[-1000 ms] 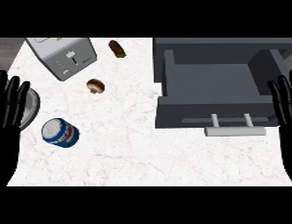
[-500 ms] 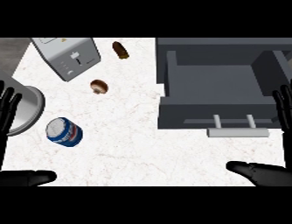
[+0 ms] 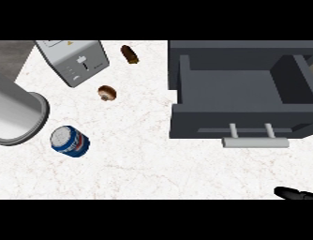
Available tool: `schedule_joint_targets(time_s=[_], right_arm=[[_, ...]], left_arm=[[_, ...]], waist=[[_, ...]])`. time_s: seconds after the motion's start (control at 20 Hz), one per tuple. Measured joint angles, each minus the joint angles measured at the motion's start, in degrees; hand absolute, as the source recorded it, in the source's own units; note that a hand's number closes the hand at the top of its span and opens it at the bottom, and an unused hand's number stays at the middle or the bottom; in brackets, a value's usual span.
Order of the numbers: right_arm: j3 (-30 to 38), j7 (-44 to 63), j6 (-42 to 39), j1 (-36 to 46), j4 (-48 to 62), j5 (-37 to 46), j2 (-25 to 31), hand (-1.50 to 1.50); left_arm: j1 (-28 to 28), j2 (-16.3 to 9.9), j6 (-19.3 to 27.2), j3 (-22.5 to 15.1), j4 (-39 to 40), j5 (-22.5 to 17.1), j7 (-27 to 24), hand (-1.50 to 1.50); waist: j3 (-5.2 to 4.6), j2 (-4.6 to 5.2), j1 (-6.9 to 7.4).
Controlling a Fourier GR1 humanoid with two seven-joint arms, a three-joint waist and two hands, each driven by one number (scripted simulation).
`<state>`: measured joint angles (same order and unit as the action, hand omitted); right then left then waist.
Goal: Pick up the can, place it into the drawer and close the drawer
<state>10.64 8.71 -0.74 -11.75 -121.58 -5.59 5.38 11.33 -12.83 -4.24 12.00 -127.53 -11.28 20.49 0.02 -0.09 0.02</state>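
White marble counter [image 3: 159, 168] (grey floor beyond)

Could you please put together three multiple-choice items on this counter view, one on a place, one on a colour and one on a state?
1. Where does the can lie?
A. inside the drawer
B. on the counter, left of the drawer
C. on top of the toaster

2. What colour is the can's side?
A. blue
B. green
C. yellow

3. What state is the drawer in?
A. pushed shut
B. pulled open with nothing inside
C. pulled open with the can inside

Answers:
1 B: the can sits on the white counter, well left of the drawer and below the toaster.
2 A: its side is blue, with a pale top.
3 B: the drawer's grey floor shows bare, and its handle juts toward the view's lower edge.
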Motion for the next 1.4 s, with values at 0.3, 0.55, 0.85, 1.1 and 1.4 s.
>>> schedule_joint_targets(time_s=[0.3, 0.55, 0.85, 1.1, 1.4], right_arm=[[3.02, -2.68, -3.90, -4.82, -0.89, -3.09, -0.28, -1.50], [6.73, -4.48, -7.32, -6.71, 0.39, -6.60, 0.68, -1.50], [10.06, -4.90, -10.42, -7.88, 0.45, -9.50, 1.54, -1.50], [13.76, -6.18, -14.05, -10.02, 0.82, -12.46, 2.24, -1.50], [16.92, -5.70, -17.08, -11.37, 0.05, -15.14, 2.11, -1.50]], left_arm=[[2.54, 0.48, -1.52, 2.90, -5.43, -2.89, 4.76, -1.50], [4.11, 2.36, -1.30, 6.20, -7.24, -7.02, 6.91, -1.50], [0.45, 3.22, 1.41, 7.62, -5.90, -11.22, 11.87, -1.50], [-2.18, 4.23, 2.06, 8.17, -2.00, -13.23, 12.52, -1.50], [-7.06, 4.98, 3.31, 6.52, 4.28, -11.80, 12.19, -1.50]], waist=[[-0.01, -0.01, -0.03], [-0.02, -0.02, 0.05], [0.00, 0.02, -0.15], [-0.01, 0.03, -0.30], [0.00, 0.07, -0.41]])
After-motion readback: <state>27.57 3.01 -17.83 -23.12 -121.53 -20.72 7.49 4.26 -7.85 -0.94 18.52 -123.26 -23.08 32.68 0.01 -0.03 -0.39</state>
